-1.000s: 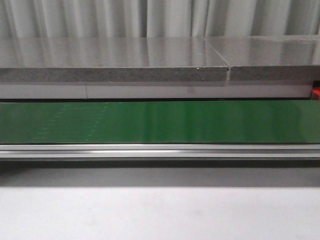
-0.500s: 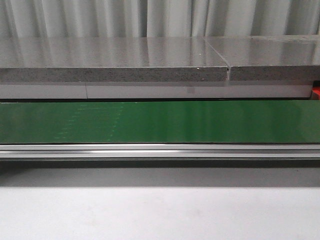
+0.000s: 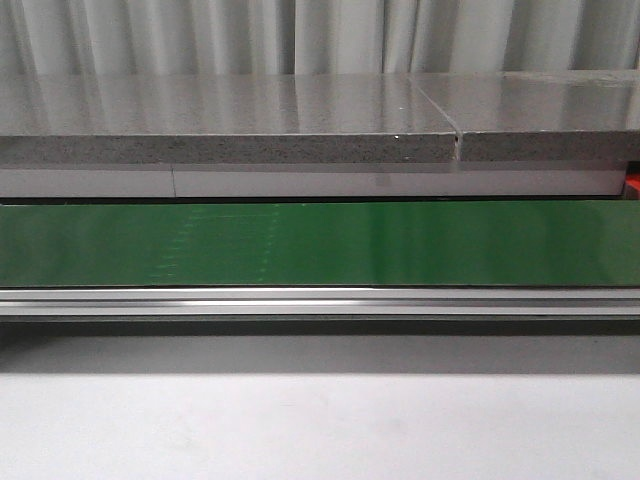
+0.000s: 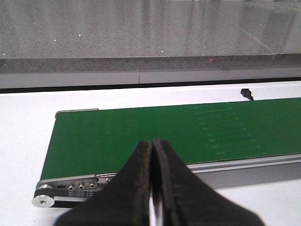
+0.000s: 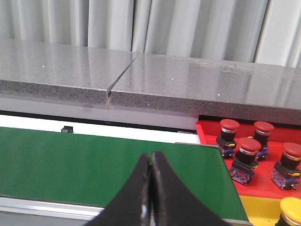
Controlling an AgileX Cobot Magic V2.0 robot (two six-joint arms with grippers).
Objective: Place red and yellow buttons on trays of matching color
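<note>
With both the left gripper [image 4: 151, 188] and right gripper [image 5: 150, 188] sitting closed and empty, the 4 red buttons [image 5: 248, 146] are looking rigid, best pinched at the cap.

Past the right claw [image 5: 151, 162], the yellow button [image 5: 291, 210] and yellow tray [image 5: 261, 211] are cut by the picture's edge, as is the red tray [image 5: 209, 135]. In the front view only a red sliver [image 3: 632, 186] shows; neither claw appears there.
</note>
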